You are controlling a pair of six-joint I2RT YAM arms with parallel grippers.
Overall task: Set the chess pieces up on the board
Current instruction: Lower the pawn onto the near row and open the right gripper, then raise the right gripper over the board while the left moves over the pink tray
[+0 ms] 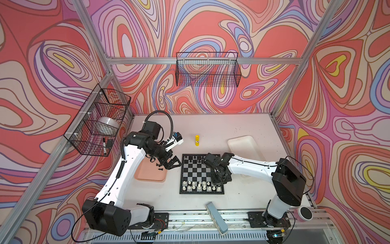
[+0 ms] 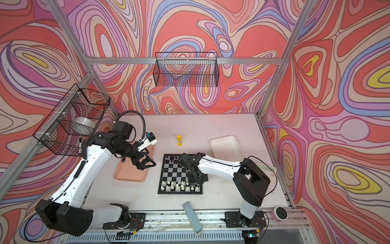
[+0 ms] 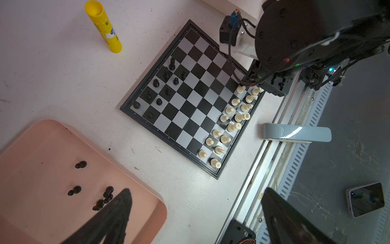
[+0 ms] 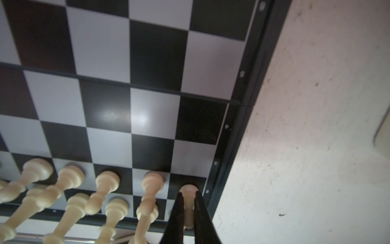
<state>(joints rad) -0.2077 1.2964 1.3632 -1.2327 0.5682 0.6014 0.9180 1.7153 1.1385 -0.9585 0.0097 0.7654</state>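
Yellow glue stick [image 1: 197, 140], pink tray [image 1: 152, 176], white tray [image 1: 242, 145]

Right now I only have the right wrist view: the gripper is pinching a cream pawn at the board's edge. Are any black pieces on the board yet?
Observer: Yes. The left wrist view shows about ten black pieces standing on the board's opposite two rows.
Operator: Any left off it?
Observer: Several loose black pieces lie toppled in the pink tray beside the board.
Operator: And the left gripper?
Observer: In a top view the left gripper is open and empty at that tray's board-side edge.
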